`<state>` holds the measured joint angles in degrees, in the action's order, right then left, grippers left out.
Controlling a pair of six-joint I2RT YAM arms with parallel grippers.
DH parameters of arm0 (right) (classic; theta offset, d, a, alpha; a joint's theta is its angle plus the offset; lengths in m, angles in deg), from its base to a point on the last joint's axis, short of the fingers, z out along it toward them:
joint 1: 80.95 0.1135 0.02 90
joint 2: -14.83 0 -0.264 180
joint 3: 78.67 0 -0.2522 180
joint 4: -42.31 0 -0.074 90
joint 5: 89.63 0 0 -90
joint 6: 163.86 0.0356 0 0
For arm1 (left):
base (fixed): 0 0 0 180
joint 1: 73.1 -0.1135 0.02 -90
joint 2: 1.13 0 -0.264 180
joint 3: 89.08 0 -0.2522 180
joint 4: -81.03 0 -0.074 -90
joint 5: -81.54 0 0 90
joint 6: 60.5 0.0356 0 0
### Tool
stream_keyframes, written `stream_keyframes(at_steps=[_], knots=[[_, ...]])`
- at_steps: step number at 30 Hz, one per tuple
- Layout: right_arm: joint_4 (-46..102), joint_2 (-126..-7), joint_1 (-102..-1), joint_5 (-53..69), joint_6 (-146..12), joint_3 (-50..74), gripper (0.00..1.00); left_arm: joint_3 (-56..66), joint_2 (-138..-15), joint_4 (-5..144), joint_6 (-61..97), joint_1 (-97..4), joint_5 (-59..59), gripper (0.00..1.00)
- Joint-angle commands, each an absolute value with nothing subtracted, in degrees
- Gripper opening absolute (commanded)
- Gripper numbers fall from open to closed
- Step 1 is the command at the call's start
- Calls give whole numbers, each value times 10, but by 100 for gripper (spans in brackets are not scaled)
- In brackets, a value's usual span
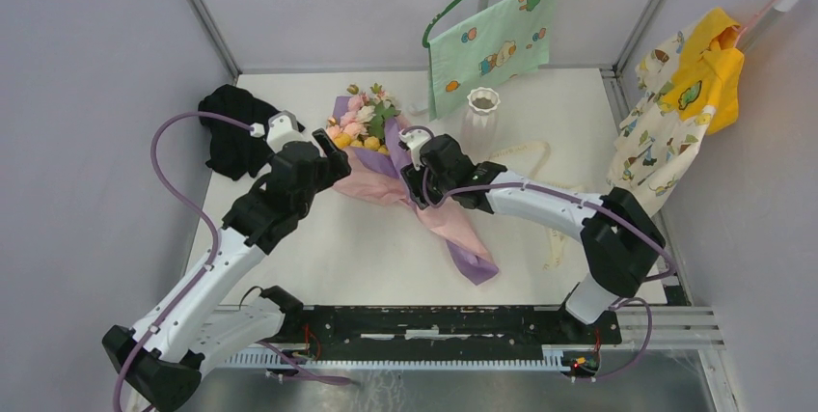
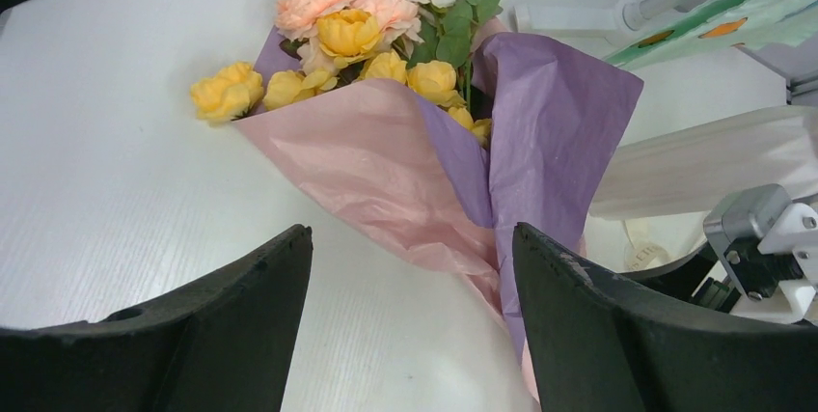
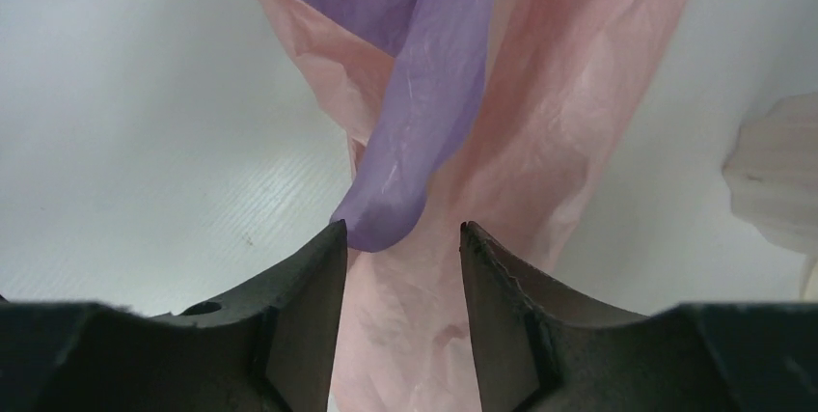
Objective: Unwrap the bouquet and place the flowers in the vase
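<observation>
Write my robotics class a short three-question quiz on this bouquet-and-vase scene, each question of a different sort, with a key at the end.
1. True or false: the white ribbed vase lies on its side.
2. Short answer: which two colours of wrapping paper show between the fingers of the right gripper?
3. Choose one. The left gripper is: A open and empty; B shut on paper; C shut and empty.

Key: 1 false, it stands upright; 2 purple and pink; 3 A.
</observation>
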<state>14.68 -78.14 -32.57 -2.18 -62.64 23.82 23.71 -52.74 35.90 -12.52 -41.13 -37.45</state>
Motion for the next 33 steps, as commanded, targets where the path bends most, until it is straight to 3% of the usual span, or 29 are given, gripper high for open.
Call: stream_keyframes(at_steps=[1, 9, 14, 16, 33], knots=[[196, -806, -326, -8, -611, 196, 49, 242, -517, 364, -137, -409, -397, 82], [203, -821, -326, 2, -597, 180, 45, 256, -513, 366, -138, -409, -393, 82], [185, -847, -326, -20, -602, 154, 20, 258, -514, 369, -138, -410, -388, 82], [172, -846, -327, -49, -607, 140, 1, 259, -513, 369, -137, -410, -388, 82], [23, -773, -397, -334, -656, 110, 2, 262, -522, 372, -138, -410, -376, 82]])
